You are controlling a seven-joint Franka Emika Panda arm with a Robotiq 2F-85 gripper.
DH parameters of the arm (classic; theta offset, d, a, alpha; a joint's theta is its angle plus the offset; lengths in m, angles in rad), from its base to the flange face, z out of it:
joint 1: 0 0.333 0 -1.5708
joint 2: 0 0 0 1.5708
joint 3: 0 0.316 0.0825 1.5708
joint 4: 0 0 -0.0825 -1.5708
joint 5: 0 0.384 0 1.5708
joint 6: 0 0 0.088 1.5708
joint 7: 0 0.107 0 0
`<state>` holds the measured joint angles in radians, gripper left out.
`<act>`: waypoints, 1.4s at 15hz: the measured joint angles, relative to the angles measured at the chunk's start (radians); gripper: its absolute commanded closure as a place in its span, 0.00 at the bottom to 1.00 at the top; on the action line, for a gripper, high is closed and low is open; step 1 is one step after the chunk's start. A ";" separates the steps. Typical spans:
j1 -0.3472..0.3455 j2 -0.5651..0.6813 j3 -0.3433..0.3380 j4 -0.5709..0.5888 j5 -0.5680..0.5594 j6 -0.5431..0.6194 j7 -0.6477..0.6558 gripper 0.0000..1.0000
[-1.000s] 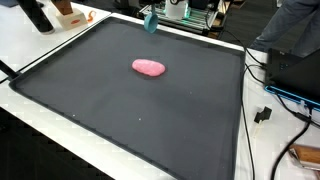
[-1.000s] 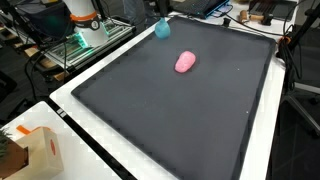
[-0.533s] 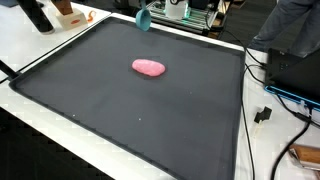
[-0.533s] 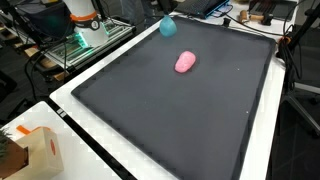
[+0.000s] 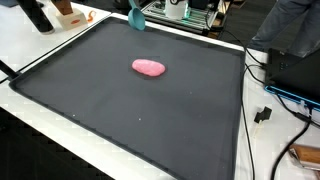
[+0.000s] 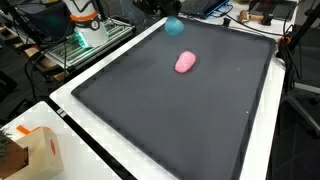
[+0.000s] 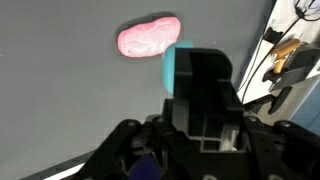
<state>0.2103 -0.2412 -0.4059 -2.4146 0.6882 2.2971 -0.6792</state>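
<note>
Gripper: my gripper (image 7: 203,80) shows clearly only in the wrist view, as a dark block low in the middle; its fingers are pinching the teal object (image 7: 177,66), which peeks out on the left of the finger block
Teal object, place: I am holding it in the air over the far edge of the black mat (image 5: 200,130), clear of the surface; it shows in both exterior views (image 5: 135,18) (image 6: 174,27)
Teal object, axis: in an exterior view (image 5: 135,18) it hangs tilted, with its long axis slanting from upper left down to lower right and the broader end low; from the other side it looks roundish, so I cannot tell the axis there
Pink lump, place: it lies flat on the mat toward the far half (image 5: 148,68), nearer than the teal object and apart from it
Pink lump, axis: an oval; its long axis runs left to right in an exterior view (image 5: 148,68) and slants up to the right in another (image 6: 185,62); in the wrist view (image 7: 149,37) its right end sits a little higher
Change, teal object: over the last second it has slid along the far edge, leftward where I see it at (image 5: 135,18) and rightward at (image 6: 174,27), with its height about the same
Change, pink lump: it has not moved
Surroundings: the mat lies on a white table (image 5: 40,50)
</note>
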 measured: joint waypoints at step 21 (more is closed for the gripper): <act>-0.410 0.573 0.201 0.342 0.300 -0.280 -0.343 0.75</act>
<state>-0.2001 0.3323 -0.2045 -2.0729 0.9882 2.0175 -1.0226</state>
